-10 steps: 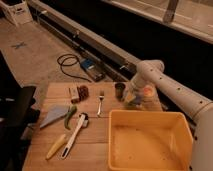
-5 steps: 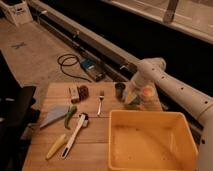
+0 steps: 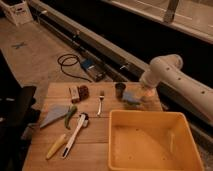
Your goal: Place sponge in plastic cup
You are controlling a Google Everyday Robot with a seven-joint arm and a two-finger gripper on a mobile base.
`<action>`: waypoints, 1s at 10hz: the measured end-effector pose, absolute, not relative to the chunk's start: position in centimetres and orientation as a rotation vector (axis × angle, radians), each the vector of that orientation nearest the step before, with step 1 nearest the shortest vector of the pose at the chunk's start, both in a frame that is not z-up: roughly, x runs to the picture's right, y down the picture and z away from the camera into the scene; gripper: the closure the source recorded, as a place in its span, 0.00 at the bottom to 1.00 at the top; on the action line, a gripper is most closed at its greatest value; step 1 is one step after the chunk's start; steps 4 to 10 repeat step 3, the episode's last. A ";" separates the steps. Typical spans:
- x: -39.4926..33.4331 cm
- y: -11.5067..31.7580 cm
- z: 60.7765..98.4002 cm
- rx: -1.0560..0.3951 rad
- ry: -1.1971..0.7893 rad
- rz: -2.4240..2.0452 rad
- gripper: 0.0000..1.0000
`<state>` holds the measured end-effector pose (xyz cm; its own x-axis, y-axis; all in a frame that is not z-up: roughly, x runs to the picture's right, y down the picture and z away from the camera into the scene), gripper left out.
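Observation:
The sponge [image 3: 131, 97] is a small blue-grey block at the back of the wooden table [image 3: 95, 150], just right of a dark brown cup [image 3: 120, 90]. My gripper [image 3: 144, 94] hangs from the white arm [image 3: 167, 70] directly to the right of the sponge, well above the table. Whether it touches the sponge I cannot tell. An orange-tinted patch shows under the gripper. The plastic cup is hidden there or out of view.
A large yellow bin [image 3: 155, 160] fills the table's front right. To the left lie a fork [image 3: 101, 102], a brown packet [image 3: 79, 92], a grey triangular cloth [image 3: 54, 116], a green item [image 3: 70, 116], a white brush [image 3: 75, 135] and a yellow tool [image 3: 55, 146]. A black chair [image 3: 15, 115] stands at left.

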<state>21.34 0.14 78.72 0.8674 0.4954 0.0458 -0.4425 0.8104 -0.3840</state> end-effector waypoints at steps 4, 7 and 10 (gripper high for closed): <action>22.3 0.0 77.3 -0.339 -0.161 0.543 0.30; 22.3 0.0 77.3 -0.339 -0.161 0.543 0.30; 22.3 0.0 77.3 -0.339 -0.161 0.543 0.30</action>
